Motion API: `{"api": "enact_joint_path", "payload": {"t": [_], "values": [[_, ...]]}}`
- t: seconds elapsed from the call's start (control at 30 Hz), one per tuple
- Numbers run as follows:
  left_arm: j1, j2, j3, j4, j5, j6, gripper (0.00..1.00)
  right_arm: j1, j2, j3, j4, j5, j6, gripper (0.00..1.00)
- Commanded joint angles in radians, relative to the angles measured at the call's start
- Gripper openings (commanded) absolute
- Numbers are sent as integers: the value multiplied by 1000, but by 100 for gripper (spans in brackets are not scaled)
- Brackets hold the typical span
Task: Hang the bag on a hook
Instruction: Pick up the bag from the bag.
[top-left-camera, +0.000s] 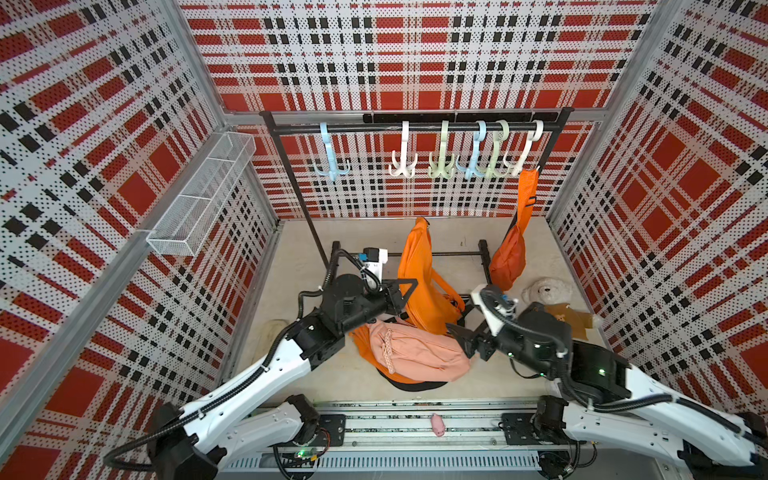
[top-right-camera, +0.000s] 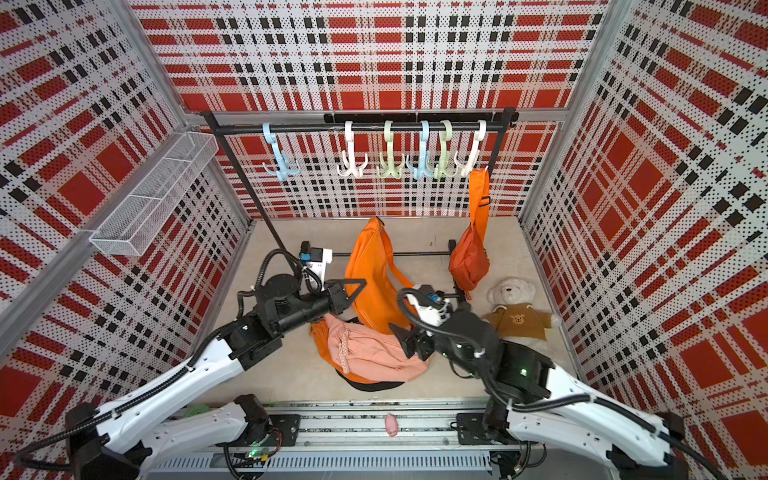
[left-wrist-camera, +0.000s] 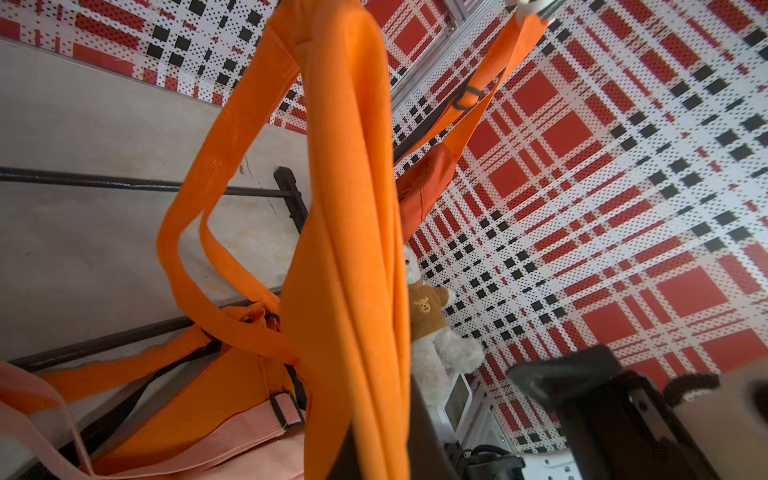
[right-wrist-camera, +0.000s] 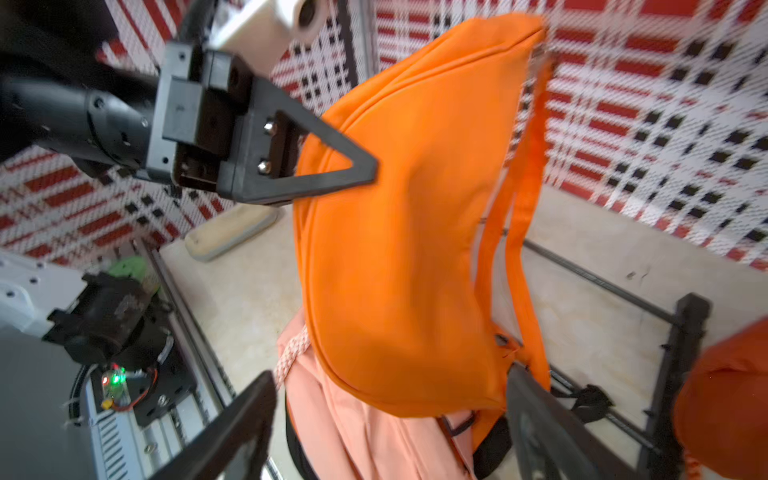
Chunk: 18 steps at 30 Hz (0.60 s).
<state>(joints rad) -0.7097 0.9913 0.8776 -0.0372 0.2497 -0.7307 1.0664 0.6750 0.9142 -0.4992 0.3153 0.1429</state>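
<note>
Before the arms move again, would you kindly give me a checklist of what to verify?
1. Left gripper shut on the orange bag: ok.
2. Right gripper open: ok.
3. Strap free of snags: cannot tell.
4. Empty white hook on the rail: ok.
5. Bag's lower end clear of the peach bag: cannot tell.

top views: high, looking down, whole scene | wrist views: close, both on orange bag (right-wrist-camera: 395, 249)
</note>
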Motion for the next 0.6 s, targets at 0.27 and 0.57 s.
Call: {"api": "enact_joint_path", "payload": {"t": [0.27, 0.57], "values": [[128, -156, 225, -281, 518, 227, 0, -78, -107, 144, -63, 15, -127, 100], [144, -215, 297, -340, 660, 243, 0, -79, 14, 297, -94, -74, -201, 100]]}}
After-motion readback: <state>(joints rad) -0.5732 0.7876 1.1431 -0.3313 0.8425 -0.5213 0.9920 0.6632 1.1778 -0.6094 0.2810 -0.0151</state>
